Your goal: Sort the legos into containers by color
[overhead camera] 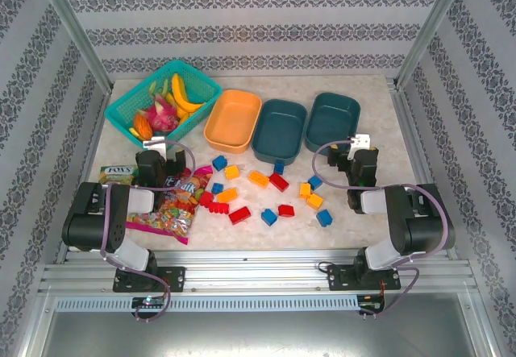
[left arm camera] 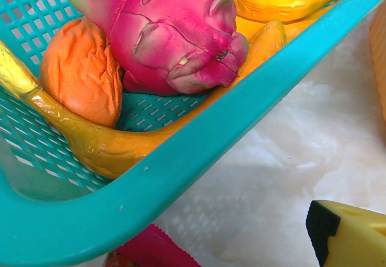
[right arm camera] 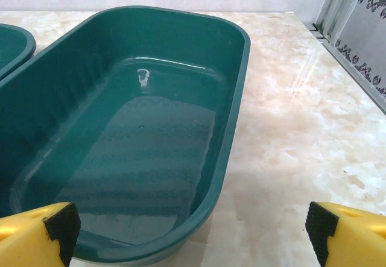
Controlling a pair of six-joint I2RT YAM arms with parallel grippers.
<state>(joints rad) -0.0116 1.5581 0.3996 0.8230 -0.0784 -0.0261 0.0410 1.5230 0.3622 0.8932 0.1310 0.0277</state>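
the likeliest slip is a mixed grab. the small chunky plastic lego bricks in red, orange-yellow and blue (overhead camera: 239, 214) lie scattered on the pale marbled surface (overhead camera: 379, 212) between the two arms. several sit touching or just beside a brick of another colour, so wide fingers could close on two at once. the red ones at the left of the scatter lie against the colourful crinkly candy bag (overhead camera: 171, 204), and a pick there may snag the film and drag it. one blue brick (overhead camera: 278, 166) lies just beside the near wall of the middle dark teal tub (overhead camera: 280, 129); reaching for it could nudge that shallow tub, which looks light enough to slide. the two teal tubs look alike, so a colour could end up split between them.

the right fingers (right arm camera: 36, 231) are spread wide with nothing held, hovering before the right dark teal rounded-rectangle plastic tub (right arm camera: 235, 68). the left fingers (left arm camera: 350, 237), close to the rim of the teal lattice basket of toy fruit (left arm camera: 199, 140), are spread wide too; a careless move could hook that rim.

the bricks look hard, glossy and blocky, each far smaller than a tub. none is in the orange rounded plastic tub (overhead camera: 232, 120) or the teal ones yet.
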